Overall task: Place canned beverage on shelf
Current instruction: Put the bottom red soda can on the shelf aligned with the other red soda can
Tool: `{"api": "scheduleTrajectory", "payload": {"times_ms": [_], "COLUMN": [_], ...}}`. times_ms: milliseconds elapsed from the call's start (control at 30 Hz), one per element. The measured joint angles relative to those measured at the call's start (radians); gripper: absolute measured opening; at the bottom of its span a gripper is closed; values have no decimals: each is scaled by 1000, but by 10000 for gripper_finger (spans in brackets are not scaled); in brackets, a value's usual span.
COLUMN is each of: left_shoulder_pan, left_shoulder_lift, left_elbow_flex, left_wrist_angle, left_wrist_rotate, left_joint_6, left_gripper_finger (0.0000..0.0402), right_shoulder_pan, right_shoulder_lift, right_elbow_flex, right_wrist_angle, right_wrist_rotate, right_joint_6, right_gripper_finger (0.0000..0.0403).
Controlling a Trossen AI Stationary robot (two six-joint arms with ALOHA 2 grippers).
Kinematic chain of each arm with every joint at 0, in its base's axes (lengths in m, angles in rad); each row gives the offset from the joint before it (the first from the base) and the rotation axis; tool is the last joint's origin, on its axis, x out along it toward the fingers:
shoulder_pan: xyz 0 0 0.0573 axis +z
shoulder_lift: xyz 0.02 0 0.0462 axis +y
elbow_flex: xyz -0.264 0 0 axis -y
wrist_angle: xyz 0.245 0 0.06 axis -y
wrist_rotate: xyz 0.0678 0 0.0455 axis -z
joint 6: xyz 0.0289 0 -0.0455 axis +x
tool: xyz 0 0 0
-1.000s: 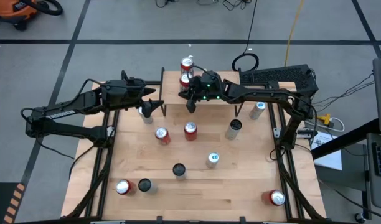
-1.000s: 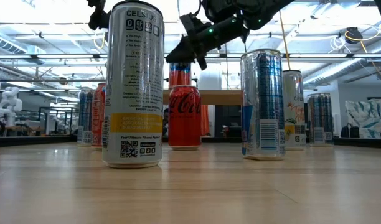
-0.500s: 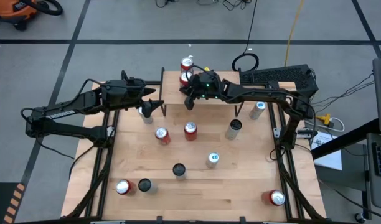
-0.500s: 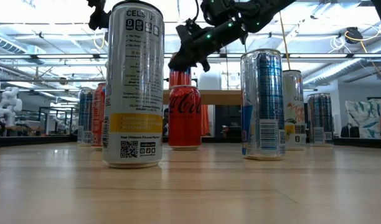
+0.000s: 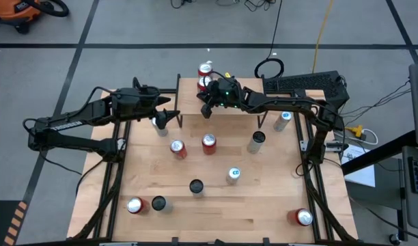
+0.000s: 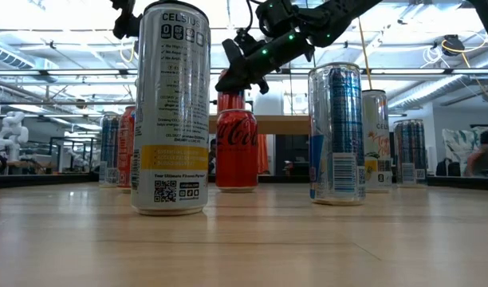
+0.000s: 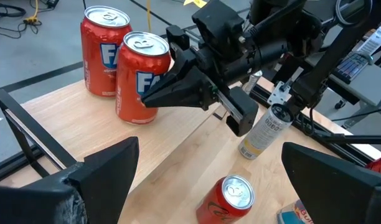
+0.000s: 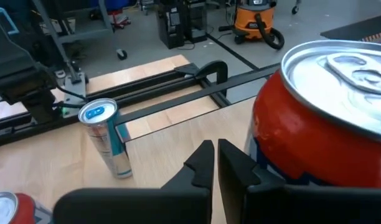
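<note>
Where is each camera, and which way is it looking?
High view: above, looking straight down; shelf, both arms.
Low view: at tabletop height, looking across; Celsius can nearest, right gripper overhead.
Left wrist view: on the left arm, facing two red Fanta cans; own open fingers.
Right wrist view: beside one Fanta can; own shut fingers.
Both wrist views share those cans.

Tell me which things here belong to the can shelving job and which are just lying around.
Part of the job:
shelf
two red cans on the shelf
right hand, shut beside the nearer can
left hand, open, waiting
cans on the table

Just lying about:
orange shop vacuum
keyboard
</note>
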Motion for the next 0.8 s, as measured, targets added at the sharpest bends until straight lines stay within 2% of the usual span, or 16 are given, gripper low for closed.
{"api": "scheduleTrajectory", "payload": {"times_ms": [800], "left_shoulder_pan": [0], "left_shoulder_lift": [0], "left_elbow_flex": [0], "left_wrist_angle": [-11], "left_wrist_rotate": [0], "left_joint_6": [-11], "left_gripper_finger": [397], "right_shoulder_pan": [1], "right_shoulder_lift": [-7], "right_elbow_flex": [0], "right_wrist_angle": [-7], "right_wrist_rotate": [24], "right_joint_6": [-20], "right_gripper_finger": [0]}}
